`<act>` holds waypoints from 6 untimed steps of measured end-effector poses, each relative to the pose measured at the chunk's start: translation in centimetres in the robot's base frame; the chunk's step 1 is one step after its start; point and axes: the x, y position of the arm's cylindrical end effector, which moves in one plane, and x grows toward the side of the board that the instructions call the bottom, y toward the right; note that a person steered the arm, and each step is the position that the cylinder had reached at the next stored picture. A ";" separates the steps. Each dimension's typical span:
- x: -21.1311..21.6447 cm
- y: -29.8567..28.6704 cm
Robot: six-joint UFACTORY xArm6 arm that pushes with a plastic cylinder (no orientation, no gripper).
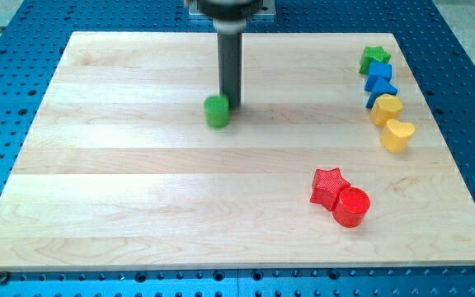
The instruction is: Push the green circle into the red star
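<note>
The green circle (217,111) sits on the wooden board (138,190) a little above the middle, left of centre. My tip (232,105) stands right beside it, at its upper right edge, touching or nearly so. The red star (328,186) lies at the lower right of the board, well away from the green circle, with a red circle (352,206) touching its lower right side.
Along the right edge runs a row of blocks: a green star (374,57) at the top, two blue blocks (378,73) (381,89) below it, then a yellow hexagon and a yellow heart. Blue perforated table surrounds the board.
</note>
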 end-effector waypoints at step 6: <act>8.7 3.9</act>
